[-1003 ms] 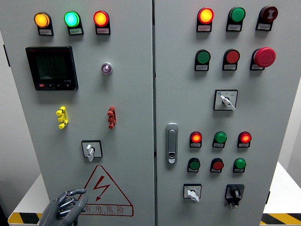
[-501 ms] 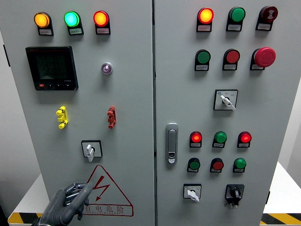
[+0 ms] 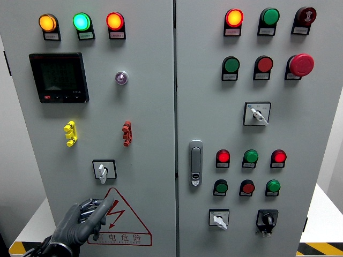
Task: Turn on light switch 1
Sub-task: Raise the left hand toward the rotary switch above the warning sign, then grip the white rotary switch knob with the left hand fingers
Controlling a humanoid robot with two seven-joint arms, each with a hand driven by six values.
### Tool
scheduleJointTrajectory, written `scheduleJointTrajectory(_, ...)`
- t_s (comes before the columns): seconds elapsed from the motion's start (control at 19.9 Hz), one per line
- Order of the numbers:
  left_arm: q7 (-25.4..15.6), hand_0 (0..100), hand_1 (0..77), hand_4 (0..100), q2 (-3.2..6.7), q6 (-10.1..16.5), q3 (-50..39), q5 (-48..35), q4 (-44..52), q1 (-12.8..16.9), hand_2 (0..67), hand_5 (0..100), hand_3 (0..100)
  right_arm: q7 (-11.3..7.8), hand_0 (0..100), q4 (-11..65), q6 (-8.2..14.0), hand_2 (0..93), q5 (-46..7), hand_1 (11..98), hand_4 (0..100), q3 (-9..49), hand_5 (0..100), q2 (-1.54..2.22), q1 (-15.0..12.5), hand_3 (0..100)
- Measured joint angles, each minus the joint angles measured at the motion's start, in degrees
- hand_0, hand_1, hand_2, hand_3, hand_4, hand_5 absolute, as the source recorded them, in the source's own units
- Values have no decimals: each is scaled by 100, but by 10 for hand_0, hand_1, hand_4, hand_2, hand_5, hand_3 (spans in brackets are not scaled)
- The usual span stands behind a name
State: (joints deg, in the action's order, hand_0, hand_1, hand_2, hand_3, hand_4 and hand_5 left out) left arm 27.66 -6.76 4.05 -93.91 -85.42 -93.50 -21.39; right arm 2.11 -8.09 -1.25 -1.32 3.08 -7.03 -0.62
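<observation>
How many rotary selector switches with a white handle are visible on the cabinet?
3: one white-handled rotary selector switch on the left door above the warning triangle, one on the right door's middle, one at its bottom. None seems hidden.

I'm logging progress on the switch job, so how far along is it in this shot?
Nothing is done yet: the white rotary switch in its black square frame on the grey left cabinet door is untouched. In hand: the dark-gloved left hand is raised below it, over the red triangular warning sticker, fingers loosely curled, empty. Left: reaching and turning the switch.

rotary switch [image 3: 103, 170] | white knob, black square plate | left door, above warning triangle
</observation>
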Motion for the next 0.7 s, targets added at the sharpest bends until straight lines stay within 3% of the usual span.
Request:
scheduleJointTrajectory(0.2,172,0,433,1000,-5,-250,4,-10,2,-103,475,938,884,0,0,0,0,0,0,197,194,0,105,0,1,197)
scheduleJointTrajectory(0.55,209,0,432,1000,-18,-351,-74,2,8,-261,482,940,901,0,0,0,-1,0,0,192,194,0,106,0,0,197)
scheduleJointTrajectory(0.7,243,0,445,1000,-18,-599,-74,1,8,-365,498,945,912,0,0,0,-3,0,0,193,194,0,105,0,1,197)
